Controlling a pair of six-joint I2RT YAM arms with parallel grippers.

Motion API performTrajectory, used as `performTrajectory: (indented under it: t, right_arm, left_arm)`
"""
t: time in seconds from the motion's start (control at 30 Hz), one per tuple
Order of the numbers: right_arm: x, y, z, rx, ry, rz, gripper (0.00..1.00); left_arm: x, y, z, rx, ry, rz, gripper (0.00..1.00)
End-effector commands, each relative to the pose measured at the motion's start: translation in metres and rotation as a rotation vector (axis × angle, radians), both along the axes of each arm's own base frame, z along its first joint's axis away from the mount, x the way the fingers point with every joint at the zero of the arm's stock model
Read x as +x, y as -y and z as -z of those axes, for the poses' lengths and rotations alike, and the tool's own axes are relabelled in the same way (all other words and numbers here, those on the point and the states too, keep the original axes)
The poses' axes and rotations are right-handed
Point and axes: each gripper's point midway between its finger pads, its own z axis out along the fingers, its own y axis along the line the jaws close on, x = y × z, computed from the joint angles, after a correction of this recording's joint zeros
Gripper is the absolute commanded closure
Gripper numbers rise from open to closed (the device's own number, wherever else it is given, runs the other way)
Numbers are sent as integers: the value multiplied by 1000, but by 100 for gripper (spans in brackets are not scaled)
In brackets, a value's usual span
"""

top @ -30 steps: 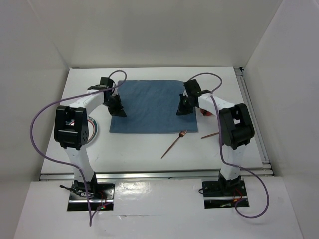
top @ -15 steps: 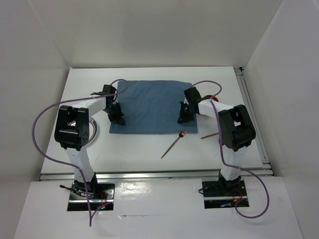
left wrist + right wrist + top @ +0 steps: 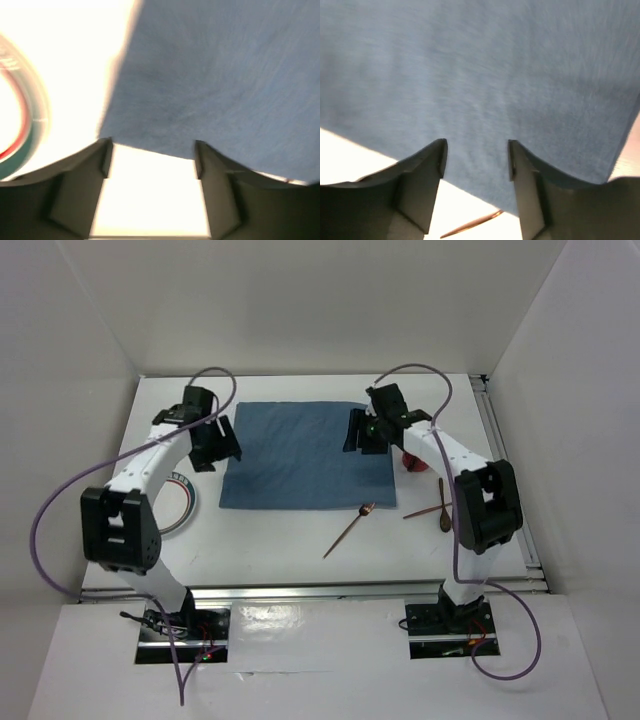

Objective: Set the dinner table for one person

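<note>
1. The white worktop (image 3: 280, 540) fills the floor of the white-walled enclosure. It has an aluminium rail (image 3: 300, 592) along its near edge, and both arm bases sit at that edge.
2. A blue cloth mat (image 3: 300, 455) lies flat on the worktop, a little beyond its middle.
3. The left pincer (image 3: 215, 448) hangs over the mat's left edge. In the left wrist view its fingers (image 3: 85, 190) are spread with nothing between them, and bare white worktop shows in the gap. The mat's edge lies just past the fingertips.
4. The right pincer (image 3: 358, 435) hangs over the right part of the mat. In the right wrist view its fingers (image 3: 420, 185) also stand apart and hold nothing, with blue cloth filling most of the frame behind them.
5. A plate (image 3: 188, 502) with a green and red band round its rim rests on the worktop left of the mat, partly hidden by the left arm. Its rim curves in at the left of the left wrist view, blurred.
6. A copper-coloured fork (image 3: 348, 530) lies at a slant on the bare worktop just off the mat's near right corner.
7. A second slender utensil (image 3: 425, 510) lies further right, beside the right arm.
8. A small red thing (image 3: 418, 462) shows by the mat's right edge, mostly hidden by the right arm. I cannot tell what it is.
</note>
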Motion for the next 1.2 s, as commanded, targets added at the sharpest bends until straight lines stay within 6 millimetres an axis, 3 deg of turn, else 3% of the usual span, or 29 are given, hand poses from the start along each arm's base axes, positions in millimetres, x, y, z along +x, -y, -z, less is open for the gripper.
performTrajectory:
  t: [0.0, 0.1, 0.13, 0.2, 0.23, 0.3, 0.33, 0.47, 0.53, 0.67, 0.8, 0.9, 1.03, 1.17]
  right_arm:
    - [2, -13, -72, 76, 145, -30, 34]
    - [-7, -23, -83, 126, 159, -64, 26]
    - [-11, -24, -82, 138, 149, -64, 23]
    - [-14, -29, -79, 147, 143, -81, 20]
    - [-15, -29, -79, 147, 143, -81, 18]
    - [-19, -33, -76, 151, 131, -97, 17]
    - [-19, -33, -76, 151, 131, -97, 17]
    - [-26, -34, -68, 153, 110, -119, 14]
    - [-27, -35, -68, 154, 111, -132, 13]
    - [-26, -40, -59, 163, 85, -160, 13]
    - [-22, -48, -62, 182, 80, -190, 13]
    - [-22, -50, -56, 182, 57, -195, 13]
    - [-18, -53, -59, 191, 63, -201, 13]
    - [-18, -53, -56, 187, 50, -200, 13]
  left_arm:
    - [-15, -52, -45, 132, 88, -189, 14]
    - [-34, -82, -35, 160, 26, -332, 7]
    - [-48, -95, -25, 154, -15, -400, 9]
    - [-58, -99, -16, 82, -25, -490, 11]
    - [-64, -109, -21, 54, 2, -549, 11]
    - [-84, -113, -6, 9, -30, -630, 7]
    - [-92, -127, -5, 4, -33, -692, 7]
    - [-128, -151, 5, -13, -89, -855, 3]
    - [-141, -152, 11, -40, -105, -900, 3]
    - [-146, -165, 18, -64, -80, -963, 1]
    - [-158, -179, 42, -82, -80, -998, 1]
    - [-156, -193, 51, -112, -24, -1014, 1]
    - [-155, -194, 67, -150, -8, -1001, 1]
    - [-141, -197, 75, -180, 62, -970, 1]
